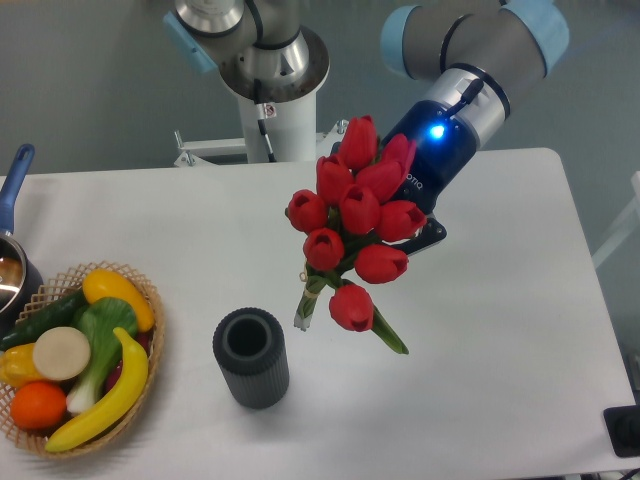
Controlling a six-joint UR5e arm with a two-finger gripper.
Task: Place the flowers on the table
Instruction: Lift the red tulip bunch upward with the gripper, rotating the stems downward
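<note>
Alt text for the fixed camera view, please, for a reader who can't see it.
A robot arm's tool, mostly hidden behind the blooms, holds a bunch of red tulips, the flowers, above the white table. To their left stand an empty dark ribbed vase and a wicker basket of toy produce.

We see a silver-grey arm [455, 40] with pale blue joint caps, a white mounting column [280, 125], and a dark blue wrist [440, 150] with 1 lit blue light.
</note>
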